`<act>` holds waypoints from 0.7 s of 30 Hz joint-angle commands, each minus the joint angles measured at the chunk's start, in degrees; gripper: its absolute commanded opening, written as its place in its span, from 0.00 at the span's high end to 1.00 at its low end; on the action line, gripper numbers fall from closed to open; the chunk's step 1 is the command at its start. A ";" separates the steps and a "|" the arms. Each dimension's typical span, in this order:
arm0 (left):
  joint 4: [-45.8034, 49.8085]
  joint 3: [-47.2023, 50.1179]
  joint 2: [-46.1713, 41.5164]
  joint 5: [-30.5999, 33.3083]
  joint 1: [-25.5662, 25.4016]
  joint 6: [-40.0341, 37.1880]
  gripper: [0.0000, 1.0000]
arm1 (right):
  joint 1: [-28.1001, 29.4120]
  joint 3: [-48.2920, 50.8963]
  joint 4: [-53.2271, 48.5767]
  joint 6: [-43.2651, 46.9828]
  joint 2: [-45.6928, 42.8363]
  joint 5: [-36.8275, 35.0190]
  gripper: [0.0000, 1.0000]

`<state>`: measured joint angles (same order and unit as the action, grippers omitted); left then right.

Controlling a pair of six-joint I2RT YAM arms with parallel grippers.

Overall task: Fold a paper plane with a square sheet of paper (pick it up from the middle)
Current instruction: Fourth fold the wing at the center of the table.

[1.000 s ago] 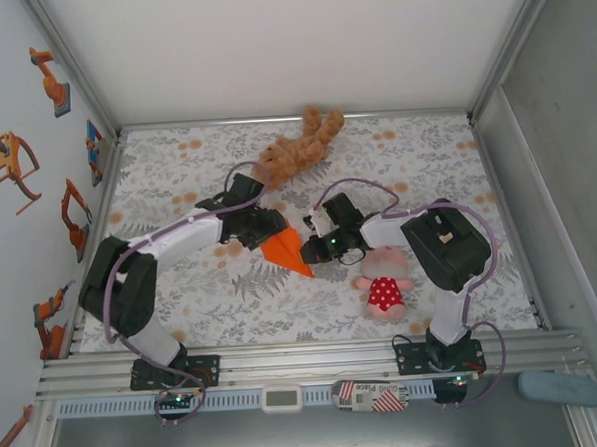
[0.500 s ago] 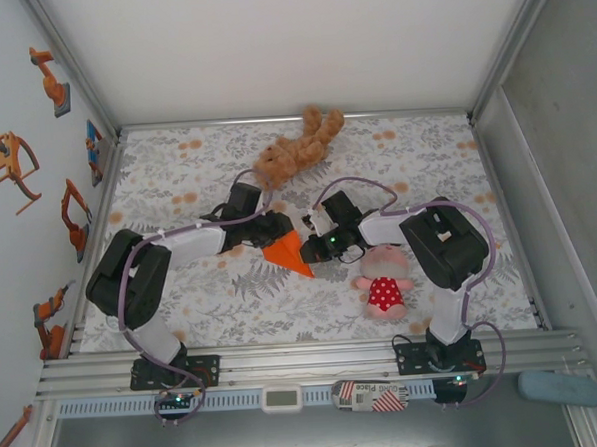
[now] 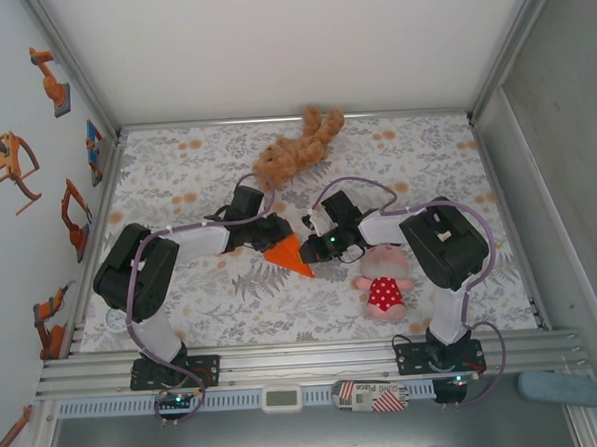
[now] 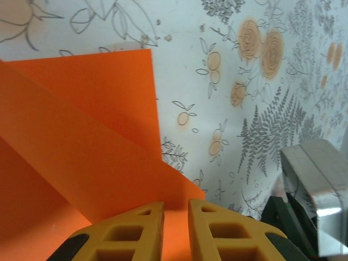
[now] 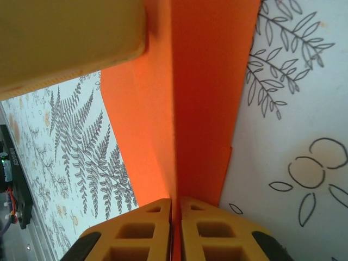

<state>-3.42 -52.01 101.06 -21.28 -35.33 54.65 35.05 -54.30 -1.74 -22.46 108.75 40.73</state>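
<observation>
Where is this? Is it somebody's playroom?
More likely a robot practice booth: two robot arms are bolted to a metal rail, and plain walls with robot stickers box in the flowered table.

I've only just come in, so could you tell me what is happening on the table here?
Both arms meet mid-table over an orange paper, already folded to a point. The right gripper is pinched shut on a fold of it. The left gripper sits at the paper's edge with its fingers close together; whether it actually grips is unclear. A brown plush bear and a pink doll lie nearby on the table.
</observation>
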 commanded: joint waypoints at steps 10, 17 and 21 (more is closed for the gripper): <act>4.65 -1.67 1.97 2.65 -0.25 -0.25 0.82 | -0.33 -0.06 -2.83 0.52 -0.30 -0.97 0.85; 4.48 -2.50 1.97 1.77 -0.24 -1.51 0.81 | -0.51 0.34 -2.22 -0.56 -2.39 0.23 0.83; 4.57 -2.66 1.87 1.43 -0.26 -1.94 0.80 | -0.66 0.58 -2.04 -1.38 -4.40 0.20 0.81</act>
<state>-0.05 -53.30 102.32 -19.29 -35.33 54.33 34.83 -54.19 -2.81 -22.81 107.42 40.99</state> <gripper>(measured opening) 0.197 0.188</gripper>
